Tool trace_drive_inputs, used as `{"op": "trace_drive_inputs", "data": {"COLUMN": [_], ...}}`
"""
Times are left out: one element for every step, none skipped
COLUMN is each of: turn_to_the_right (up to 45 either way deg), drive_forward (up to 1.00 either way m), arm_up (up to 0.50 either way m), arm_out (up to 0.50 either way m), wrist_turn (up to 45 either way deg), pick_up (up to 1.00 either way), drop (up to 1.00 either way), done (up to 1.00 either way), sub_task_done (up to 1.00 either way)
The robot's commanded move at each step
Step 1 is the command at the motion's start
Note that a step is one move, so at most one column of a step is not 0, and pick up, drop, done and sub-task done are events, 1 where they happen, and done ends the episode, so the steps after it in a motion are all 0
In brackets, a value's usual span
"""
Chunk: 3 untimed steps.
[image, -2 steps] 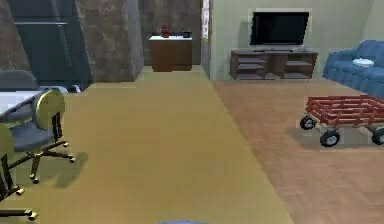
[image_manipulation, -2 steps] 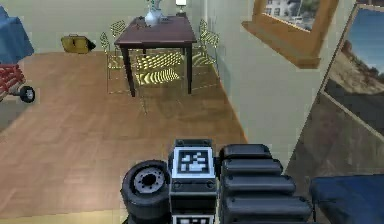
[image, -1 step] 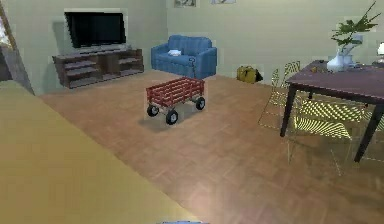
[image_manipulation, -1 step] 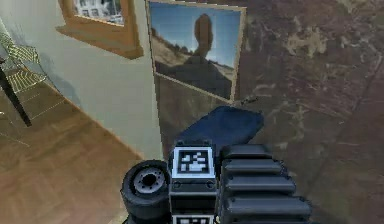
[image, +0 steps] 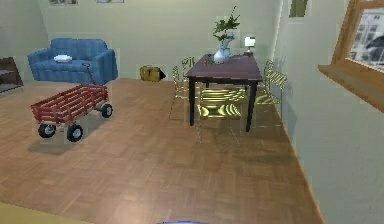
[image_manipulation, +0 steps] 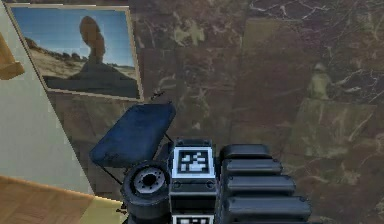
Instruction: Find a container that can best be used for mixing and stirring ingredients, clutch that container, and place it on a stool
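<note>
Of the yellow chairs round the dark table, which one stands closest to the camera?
The chair at the table's near end, lowest in the forward view. The other chairs stand along the table's sides, farther back.

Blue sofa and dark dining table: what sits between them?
In the forward view, a small yellowish box sits on the floor between the blue sofa and the dark table.
</note>
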Motion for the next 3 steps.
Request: {"op": "trace_drive_inputs", "data": {"turn_to_the_right": [0.0,0.0,0.0], "drive_forward": [0.00,0.00,0.00], "arm_up": [0.00,0.00,0.00], "arm_out": [0.24,0.00,0.00], "wrist_turn": [0.0,45.0,45.0], "pick_up": [0.00,0.00,0.00], "drop": [0.00,0.00,0.00], "done": [0.00,0.00,0.00], "sub_task_done": [0.00,0.00,0.00]}}
